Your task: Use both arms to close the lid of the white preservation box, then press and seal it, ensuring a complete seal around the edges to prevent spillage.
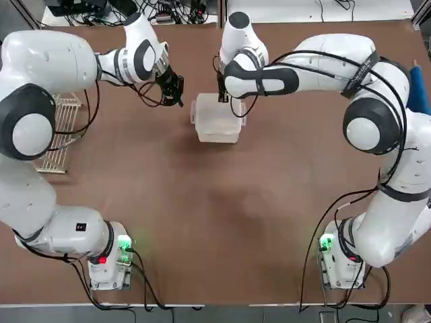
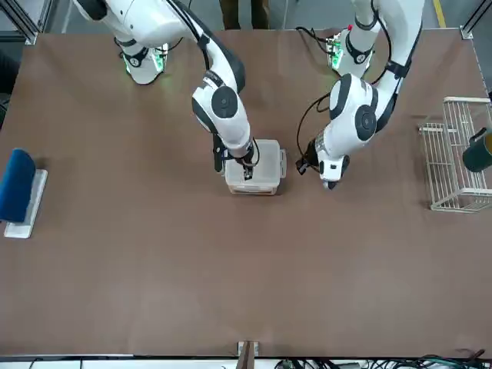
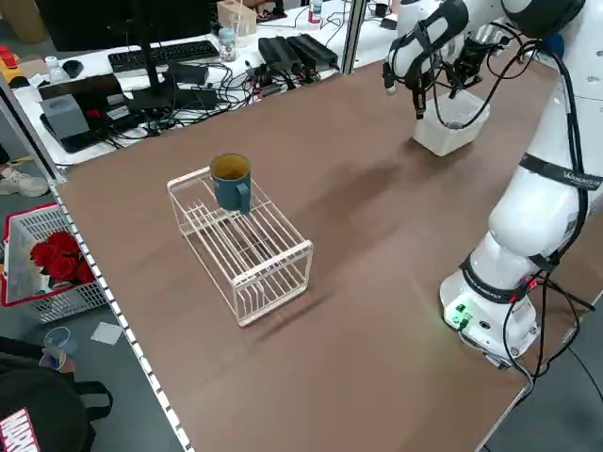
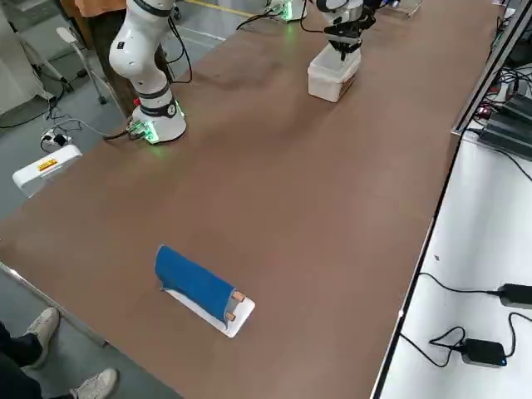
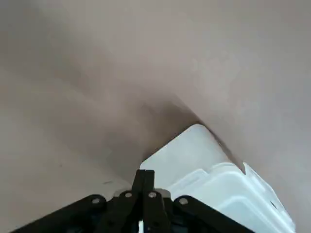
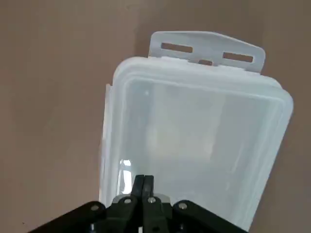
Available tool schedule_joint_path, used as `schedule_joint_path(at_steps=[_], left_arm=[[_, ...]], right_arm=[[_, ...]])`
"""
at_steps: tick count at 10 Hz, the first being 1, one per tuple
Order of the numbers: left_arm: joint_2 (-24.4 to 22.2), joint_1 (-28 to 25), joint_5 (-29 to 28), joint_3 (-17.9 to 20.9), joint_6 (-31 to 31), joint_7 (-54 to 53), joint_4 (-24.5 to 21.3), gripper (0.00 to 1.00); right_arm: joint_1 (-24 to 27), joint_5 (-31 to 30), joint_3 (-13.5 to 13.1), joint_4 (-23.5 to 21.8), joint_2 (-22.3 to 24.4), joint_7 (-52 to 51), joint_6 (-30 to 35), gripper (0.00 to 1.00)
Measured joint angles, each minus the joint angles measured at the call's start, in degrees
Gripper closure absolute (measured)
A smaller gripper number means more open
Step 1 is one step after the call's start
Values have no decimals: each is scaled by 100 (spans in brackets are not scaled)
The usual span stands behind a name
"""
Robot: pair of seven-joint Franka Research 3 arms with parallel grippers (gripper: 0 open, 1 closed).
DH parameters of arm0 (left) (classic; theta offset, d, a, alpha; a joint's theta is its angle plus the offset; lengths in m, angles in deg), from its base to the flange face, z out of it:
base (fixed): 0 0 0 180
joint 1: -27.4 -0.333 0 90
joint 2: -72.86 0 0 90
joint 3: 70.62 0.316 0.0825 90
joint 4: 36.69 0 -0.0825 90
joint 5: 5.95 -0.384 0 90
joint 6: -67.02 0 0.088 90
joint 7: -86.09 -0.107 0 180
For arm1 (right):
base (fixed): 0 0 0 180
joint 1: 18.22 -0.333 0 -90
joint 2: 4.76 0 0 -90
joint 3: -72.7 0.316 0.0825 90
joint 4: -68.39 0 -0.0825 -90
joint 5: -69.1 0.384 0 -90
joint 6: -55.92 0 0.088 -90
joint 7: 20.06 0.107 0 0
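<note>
The white preservation box (image 1: 217, 121) stands at the table's far middle, and its translucent lid (image 6: 194, 121) lies down flat over it. A latch tab (image 6: 209, 48) sticks out flat from one edge. My right gripper (image 2: 246, 171) is shut, and its tips are over the lid close to one rim, also seen in the right wrist view (image 6: 143, 184). My left gripper (image 1: 172, 91) is shut with nothing in it and hangs just off the box's left side, apart from it. In the left wrist view the box's corner (image 5: 204, 160) lies just beyond the left gripper (image 5: 144, 180).
A white wire rack (image 2: 457, 161) stands at the robot's left table edge with a teal mug (image 3: 231, 179) on it. A blue-topped tray (image 2: 19, 188) lies at the robot's right edge. Cables and a keyboard lie on the bench beyond the table.
</note>
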Motion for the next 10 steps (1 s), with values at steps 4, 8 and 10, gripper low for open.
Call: schedule_joint_path(at_steps=[4, 8, 10], left_arm=[[155, 223, 1, -96, -422, 255, -38, 99], [424, 379, 1, -98, -852, 288, -56, 99], [472, 423, 1, -98, -926, 322, -57, 99]], right_arm=[[-24, -66, -4, 4, -2, 43, 2, 99], [-103, -98, -6, 4, -26, 142, -177, 99], [-154, -99, -6, 5, -43, 160, -277, 99]])
